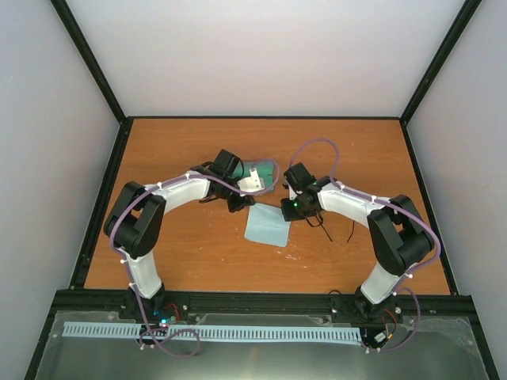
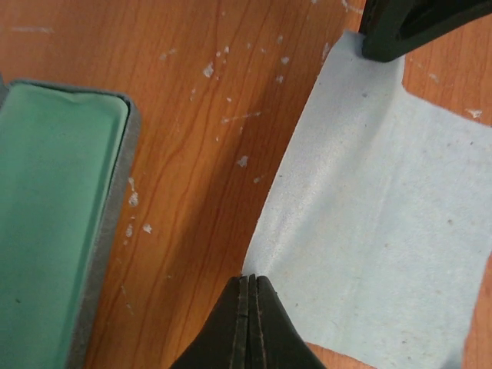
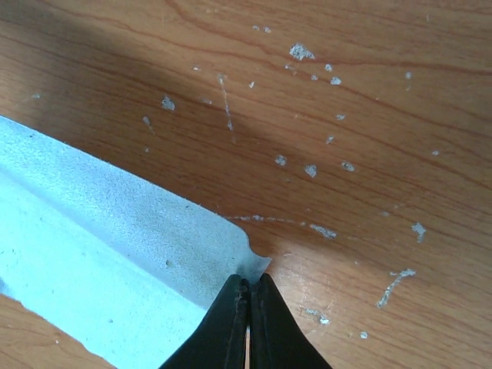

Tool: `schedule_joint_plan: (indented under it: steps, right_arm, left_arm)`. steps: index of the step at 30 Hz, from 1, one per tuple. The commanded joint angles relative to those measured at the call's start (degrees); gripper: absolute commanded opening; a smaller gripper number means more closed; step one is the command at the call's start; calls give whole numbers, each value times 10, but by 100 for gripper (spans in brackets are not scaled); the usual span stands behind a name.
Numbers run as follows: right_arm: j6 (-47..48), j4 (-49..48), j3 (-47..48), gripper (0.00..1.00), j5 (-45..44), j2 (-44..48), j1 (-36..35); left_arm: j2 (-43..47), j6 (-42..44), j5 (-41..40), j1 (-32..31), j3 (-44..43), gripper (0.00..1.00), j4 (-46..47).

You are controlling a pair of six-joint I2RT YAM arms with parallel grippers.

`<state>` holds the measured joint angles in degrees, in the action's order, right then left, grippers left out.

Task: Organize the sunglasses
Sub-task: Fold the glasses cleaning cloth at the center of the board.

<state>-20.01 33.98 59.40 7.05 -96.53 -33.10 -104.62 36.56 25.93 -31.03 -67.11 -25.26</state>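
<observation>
The pale blue cloth [image 1: 267, 227] is at the table's middle, its far edge held raised between my grippers. My left gripper [image 1: 249, 207] is shut on its far left corner; the closed tips [image 2: 247, 280] meet the cloth [image 2: 369, 215] there. My right gripper [image 1: 287, 215] is shut on the far right corner, with the cloth [image 3: 92, 254] pinched and slightly raised at the tips [image 3: 247, 283]. The right fingers [image 2: 407, 31] also show in the left wrist view. Of the sunglasses [image 1: 326, 228] only thin black temple arms show, sticking out from under my right arm.
The open case [image 1: 260, 172] with green lining lies just behind the cloth between the two grippers; its edge shows at the left of the left wrist view [image 2: 54, 215]. Black frame rails border the wooden table [image 1: 174, 253].
</observation>
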Motion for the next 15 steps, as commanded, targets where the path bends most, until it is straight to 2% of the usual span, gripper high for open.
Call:
schedule_joint_plan:
  steps: [1, 15]
  right_arm:
    - [-9, -24, -19, 3, -12, 29, -5]
    - [0, -60, -66, 3, 29, 76, -6]
  left_arm:
    - [26, 2, 10, -6, 12, 1, 15]
    - [53, 16, 31, -6, 50, 1, 11]
